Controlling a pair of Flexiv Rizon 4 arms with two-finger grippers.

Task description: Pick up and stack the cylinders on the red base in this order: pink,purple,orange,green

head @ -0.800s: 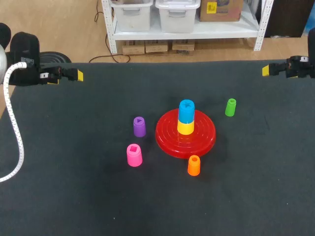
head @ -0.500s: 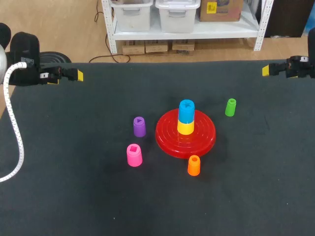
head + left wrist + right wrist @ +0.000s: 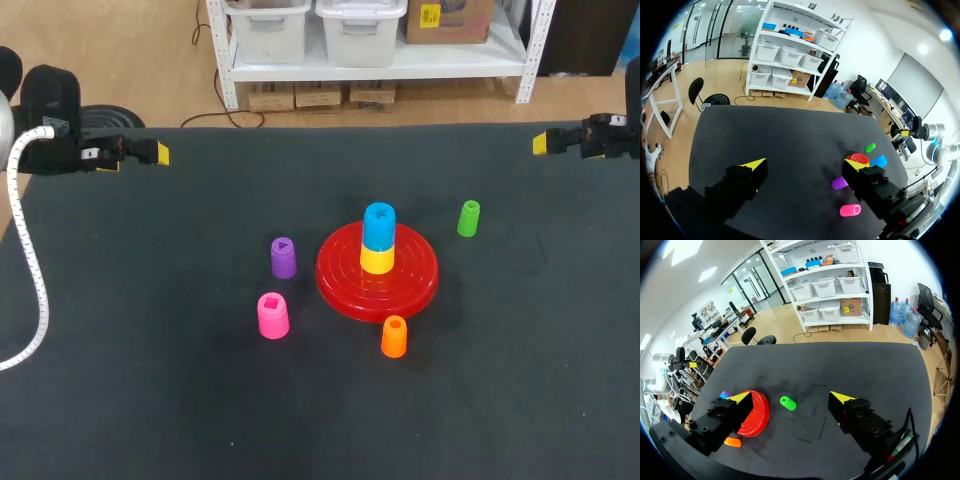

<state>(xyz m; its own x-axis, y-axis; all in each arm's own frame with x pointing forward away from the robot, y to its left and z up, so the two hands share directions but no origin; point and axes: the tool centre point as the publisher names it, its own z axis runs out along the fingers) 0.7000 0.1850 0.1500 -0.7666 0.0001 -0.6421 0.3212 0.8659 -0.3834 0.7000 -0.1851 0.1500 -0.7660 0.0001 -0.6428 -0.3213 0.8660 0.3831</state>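
Apart, left claw point(image 3: 152, 153) and right claw point(image 3: 545, 143) hover by far table point(image 3: 150, 400) corners.

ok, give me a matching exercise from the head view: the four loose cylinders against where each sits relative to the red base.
Things:
1. pink cylinder
2. purple cylinder
3. orange cylinder
4. green cylinder

Places:
A. right of the red base, apart from it
B. left of the base, beside its rim
C. just off the base's near edge
D. near-left of the base, apart from it

Pairs: 1-D, 2-B, 3-C, 4-A
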